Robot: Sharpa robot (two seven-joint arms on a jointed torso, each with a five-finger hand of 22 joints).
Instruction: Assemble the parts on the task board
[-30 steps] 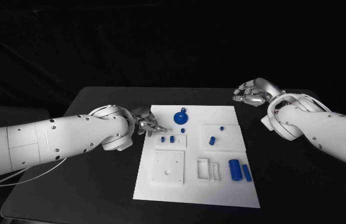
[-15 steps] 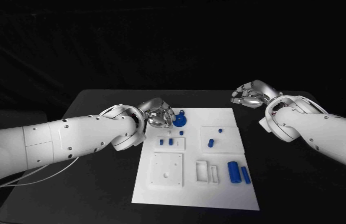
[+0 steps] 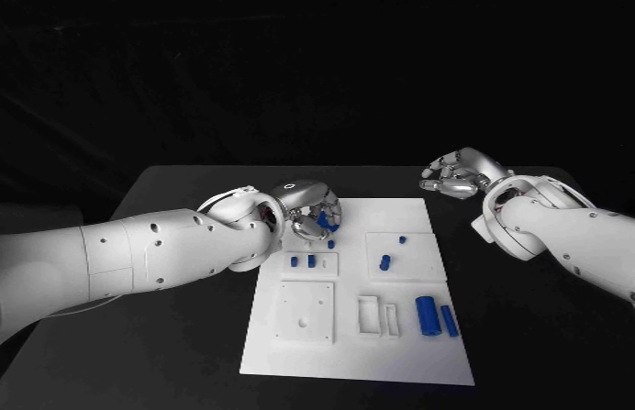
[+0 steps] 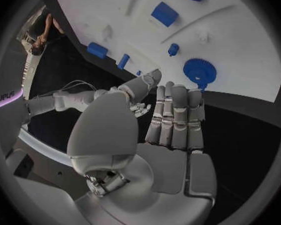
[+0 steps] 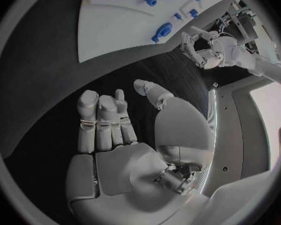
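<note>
The white task board [image 3: 397, 346] lies in the middle of the black table. My left hand [image 3: 311, 210] hovers over the board's far left corner, covering most of the blue gear [image 4: 200, 71]. In the left wrist view its fingers [image 4: 175, 115] are stretched out and hold nothing, with the gear just past the fingertips. My right hand [image 3: 457, 176] hangs above the table off the board's far right corner, fingers loosely bent, nothing in it. On the board lie a thick blue cylinder [image 3: 428, 314], a thin blue rod [image 3: 451, 320] and a short blue peg [image 3: 384, 263].
Two small blue pegs [image 3: 303, 261] stand in a white plate near the left hand. A white block with a hole [image 3: 306, 311] and white slotted pieces [image 3: 380, 315] sit on the board's near half. Bare black table [image 3: 159, 355] surrounds the board.
My left hand has moved from the board's left edge toward the far corner and now sits over the blue gear. The right hand has hardly moved.
</note>
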